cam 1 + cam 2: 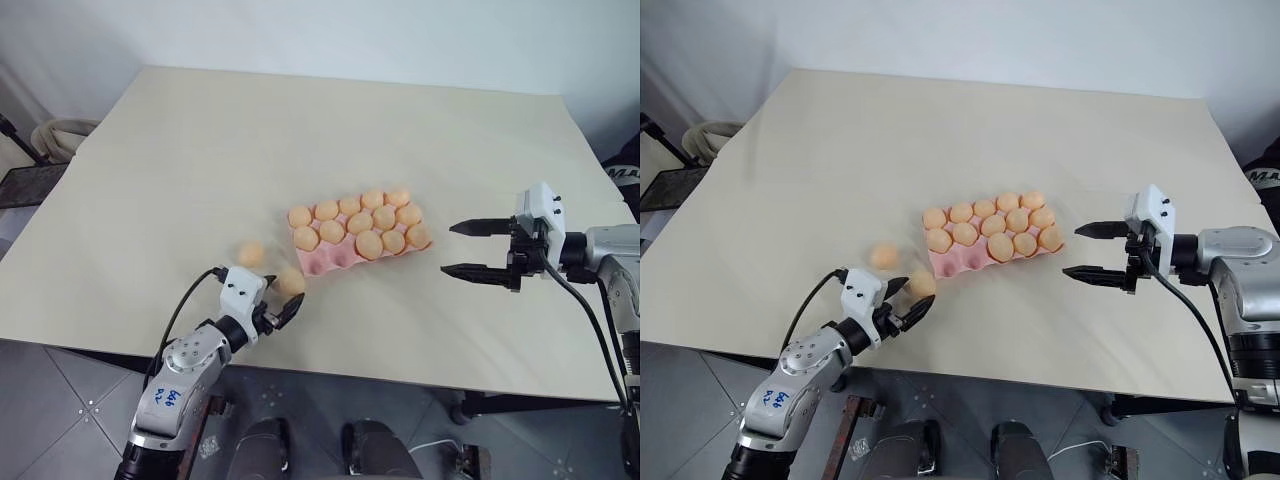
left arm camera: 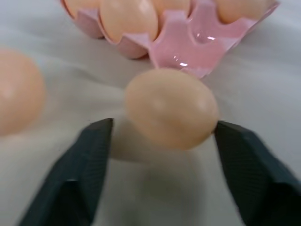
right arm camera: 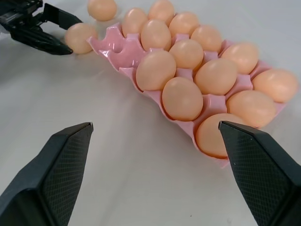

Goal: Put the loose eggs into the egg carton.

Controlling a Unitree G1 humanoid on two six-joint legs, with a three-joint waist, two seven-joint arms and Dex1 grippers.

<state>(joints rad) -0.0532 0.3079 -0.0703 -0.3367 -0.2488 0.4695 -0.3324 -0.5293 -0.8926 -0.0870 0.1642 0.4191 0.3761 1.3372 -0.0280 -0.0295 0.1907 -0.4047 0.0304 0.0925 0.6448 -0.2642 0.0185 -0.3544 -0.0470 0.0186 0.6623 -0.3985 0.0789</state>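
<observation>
While two eggs lie loose, left gripper (image 2: 160,136) straddles the nearer egg (image 2: 170,108), jaws not yet gripping.
Carton (image 2: 197,42) just beyond it, empty cups facing; second egg (image 1: 250,254) beside; right gripper (image 1: 480,250) wide, idle.

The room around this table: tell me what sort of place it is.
Probably a lab or test room, not a kitchen: a bare beige table holding just an egg carton and eggs, grey tiled floor, and plain white wall.

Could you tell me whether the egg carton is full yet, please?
Not yet. The carton has empty cups at its end near the left claw, and two loose eggs lie on the table beside it.
</observation>
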